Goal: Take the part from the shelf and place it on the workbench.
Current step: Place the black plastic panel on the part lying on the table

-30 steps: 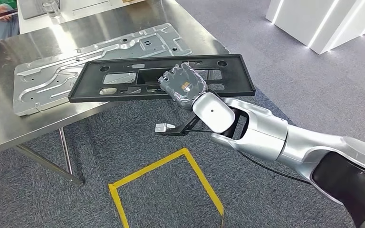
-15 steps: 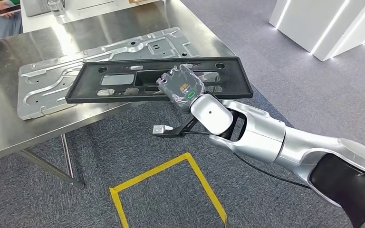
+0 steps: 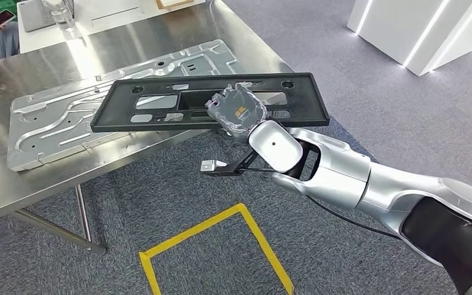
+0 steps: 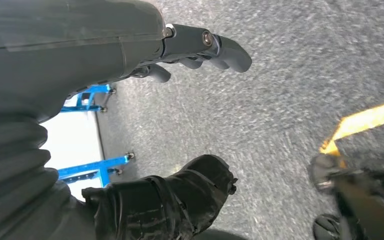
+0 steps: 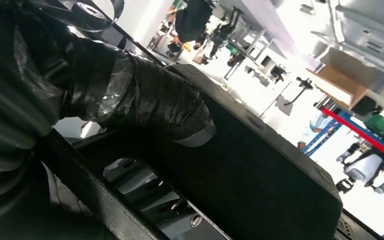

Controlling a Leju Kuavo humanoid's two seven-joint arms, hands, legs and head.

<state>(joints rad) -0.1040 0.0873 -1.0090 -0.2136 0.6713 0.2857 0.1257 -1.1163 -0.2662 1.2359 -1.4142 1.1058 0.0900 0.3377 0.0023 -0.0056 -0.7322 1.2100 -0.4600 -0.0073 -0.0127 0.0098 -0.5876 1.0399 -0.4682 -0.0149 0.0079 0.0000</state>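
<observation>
While the right hand (image 3: 236,112) grips the long black plastic frame part (image 3: 209,101) above the steel workbench (image 3: 12,178), setting down and release remain.

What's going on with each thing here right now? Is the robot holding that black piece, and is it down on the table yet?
Black part: held in the air, tilted over the workbench's edge, not yet set down.
Right hand: grips the black part at its near edge.
Left hand: holds nothing, fingers apart, above the floor.
Silver metal panel: lies flat on the workbench, under the black part.
Workbench: standing, bears the panel.
</observation>
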